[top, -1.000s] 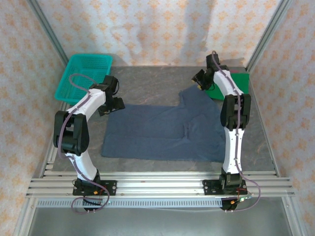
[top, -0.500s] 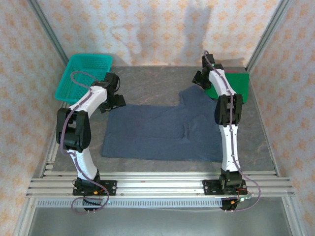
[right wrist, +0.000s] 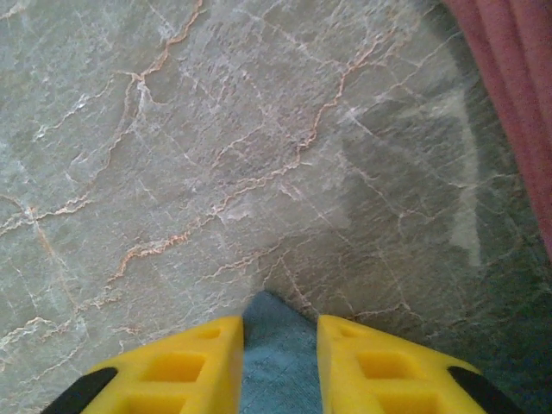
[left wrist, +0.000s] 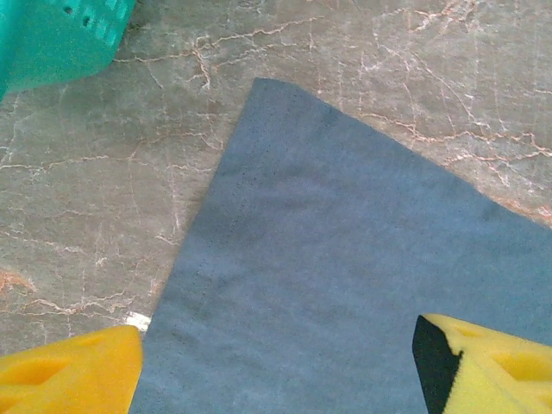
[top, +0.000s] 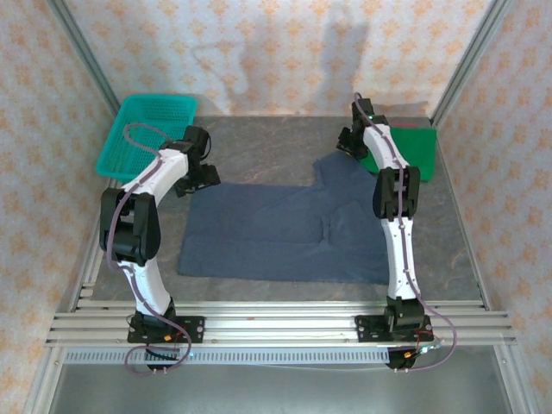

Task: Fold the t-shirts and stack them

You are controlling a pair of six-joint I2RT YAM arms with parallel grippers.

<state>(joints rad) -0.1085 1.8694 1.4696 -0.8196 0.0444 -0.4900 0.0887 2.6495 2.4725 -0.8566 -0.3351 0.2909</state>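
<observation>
Cloth sits between the fingers of the right gripper [right wrist: 279,329]: the pointed far corner of the slate-blue t-shirt [right wrist: 276,373] pokes up in the slim gap between them, with bare marbled table [right wrist: 172,129] beyond the fingertips. The jaws are narrow, flanking that corner. I cannot tell whether they have actually bitten into the fabric or merely stand either side of it.

The left gripper [left wrist: 276,366] is spread wide. It hovers over the shirt's other far corner, which lies flat just ahead of its fingertips, and nothing is held. The teal mesh basket [left wrist: 52,34] lies further out, beyond that corner and off to the gripper's left.

From above, the blue shirt lies spread across the middle of the table, one hand at each far corner. The bright green t-shirt [top: 418,151] rests flat just to the outer side of the right gripper.

Risks, as I judge them:

- **Thin grip on the right.** Very little cloth shows between the right fingers, just the tip of the corner. A lift could let it slip free, and the fold would drop crooked.
- **Uneven pull.** The left jaws are not yet on the cloth. If the right hand pulls first, the shirt will probably skew or drag across the table and wrinkle.
- **Scraping the table.** The left fingers must come down on a flat single layer. They might scrape the table and push the corner away rather than pick it up.
- **Snagging the green shirt.** It is close to the right hand, so a wide swing could catch it.
</observation>
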